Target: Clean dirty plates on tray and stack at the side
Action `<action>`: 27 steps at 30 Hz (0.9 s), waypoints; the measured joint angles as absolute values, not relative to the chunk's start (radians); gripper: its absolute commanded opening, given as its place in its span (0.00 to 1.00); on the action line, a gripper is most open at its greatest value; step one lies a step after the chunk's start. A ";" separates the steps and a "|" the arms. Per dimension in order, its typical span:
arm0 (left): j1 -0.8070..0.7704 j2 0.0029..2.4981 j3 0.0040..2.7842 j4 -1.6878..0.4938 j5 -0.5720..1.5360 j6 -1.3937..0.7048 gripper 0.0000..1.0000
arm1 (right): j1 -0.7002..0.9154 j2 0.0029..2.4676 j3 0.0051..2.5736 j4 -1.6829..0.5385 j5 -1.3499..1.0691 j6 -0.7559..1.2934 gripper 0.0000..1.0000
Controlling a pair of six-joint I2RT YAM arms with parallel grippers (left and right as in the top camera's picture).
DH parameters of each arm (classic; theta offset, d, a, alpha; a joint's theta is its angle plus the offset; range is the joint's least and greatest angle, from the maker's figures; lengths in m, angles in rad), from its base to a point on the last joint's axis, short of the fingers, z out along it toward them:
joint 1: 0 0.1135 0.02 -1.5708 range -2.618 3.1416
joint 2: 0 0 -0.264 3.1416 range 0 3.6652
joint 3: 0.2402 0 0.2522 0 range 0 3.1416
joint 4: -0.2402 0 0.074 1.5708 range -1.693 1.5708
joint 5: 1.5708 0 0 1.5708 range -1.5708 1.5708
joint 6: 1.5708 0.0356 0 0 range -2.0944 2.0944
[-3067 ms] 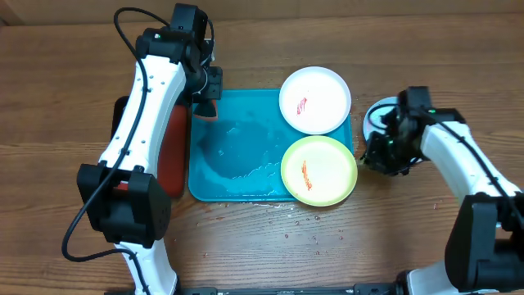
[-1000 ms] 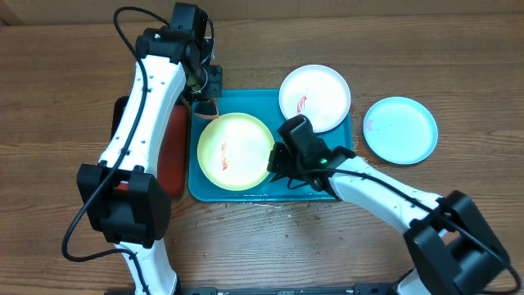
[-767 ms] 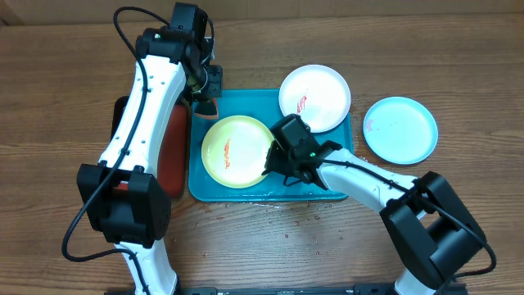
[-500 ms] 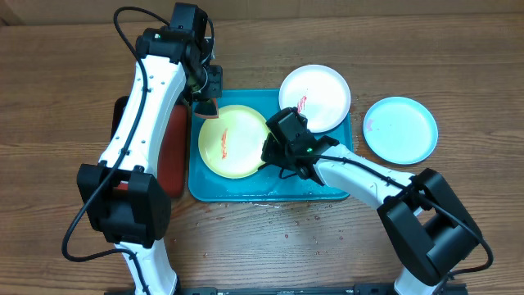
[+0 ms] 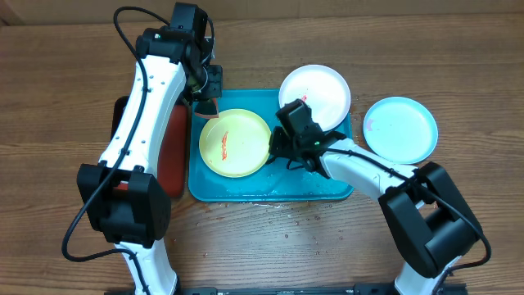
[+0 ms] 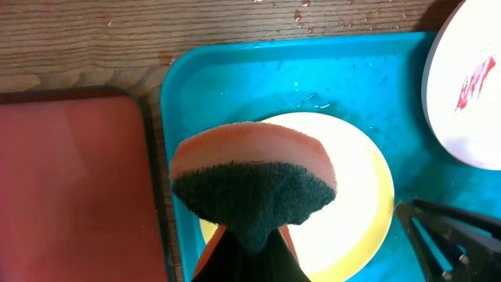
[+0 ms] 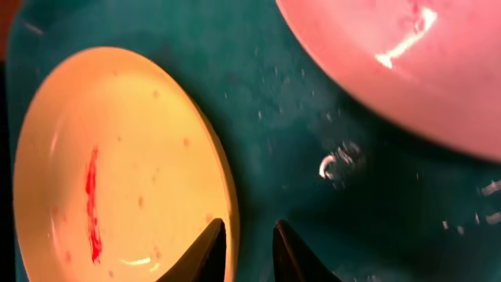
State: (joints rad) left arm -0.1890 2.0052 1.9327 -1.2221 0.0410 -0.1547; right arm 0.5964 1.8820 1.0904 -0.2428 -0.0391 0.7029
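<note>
Clamped on the sponge (image 6: 252, 188), the left gripper (image 6: 246, 252) hangs over the tray's (image 5: 246, 188) far-left corner, the yellow-green plate (image 5: 236, 142) lying flat just beneath in the tray's left half, its red smear (image 5: 223, 148) toward the tray's left edge.

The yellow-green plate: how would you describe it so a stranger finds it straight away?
From overhead, find the big turquoise tray in the middle; the yellow-green plate lies in its left half, a sponge poised at its upper-left rim. The white plate sits at the tray's upper right corner and the light blue plate off the tray, so colour alone settles it.
</note>
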 measured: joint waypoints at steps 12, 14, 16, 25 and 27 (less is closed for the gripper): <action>-0.190 2.055 1.933 -1.223 0.042 -0.155 0.04 | 0.591 1.956 1.111 -0.197 -0.122 0.593 0.04; -0.190 2.062 1.933 -1.223 0.051 -0.155 0.04 | 0.591 1.956 1.111 -0.203 -0.124 0.590 0.04; -0.190 2.070 1.933 -1.226 0.072 -0.155 0.04 | 0.591 1.956 1.112 -0.208 -0.124 0.587 0.04; -0.205 2.173 1.933 -1.298 0.102 -0.154 0.04 | 0.591 1.956 1.113 -0.222 -0.128 0.587 0.04; -0.210 2.205 1.933 -1.318 0.105 -0.153 0.04 | 0.591 1.956 1.113 -0.223 -0.127 0.590 0.04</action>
